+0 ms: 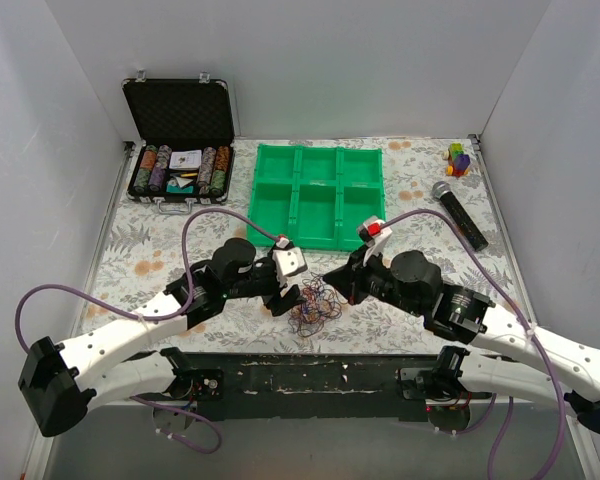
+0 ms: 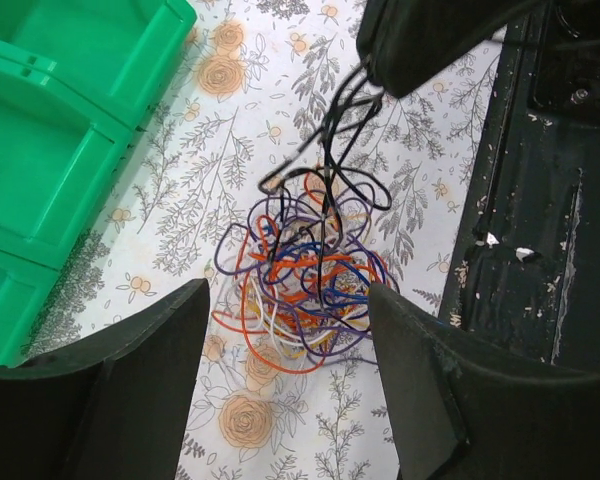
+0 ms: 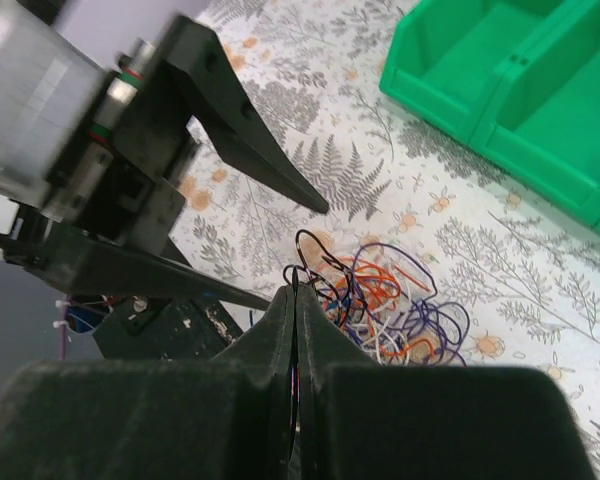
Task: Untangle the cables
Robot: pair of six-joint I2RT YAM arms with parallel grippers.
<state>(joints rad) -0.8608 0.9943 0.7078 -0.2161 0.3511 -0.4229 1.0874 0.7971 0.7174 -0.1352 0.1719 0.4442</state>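
The cables [image 1: 315,304] lie as one fist-sized tangle of orange, purple, blue, white and black loops on the flowered cloth near the front edge. My right gripper [image 3: 295,290] is shut on a black cable [image 3: 325,262] at the tangle's top. In the left wrist view the black loops [image 2: 332,150] rise taut from the cables [image 2: 300,285] to the right gripper [image 2: 375,70]. My left gripper [image 2: 288,297] is open. It hangs well above the table at the left side of the tangle, holding nothing. From above, the left gripper [image 1: 285,296] is left of the pile and the right gripper [image 1: 332,276] is at its upper right.
A green six-compartment tray [image 1: 320,195] stands behind the tangle, its corner in the left wrist view [image 2: 40,150]. An open case of poker chips [image 1: 180,150] sits at back left, a microphone [image 1: 460,215] and coloured blocks [image 1: 459,158] at back right. A dark metal strip [image 1: 310,370] borders the table's near edge.
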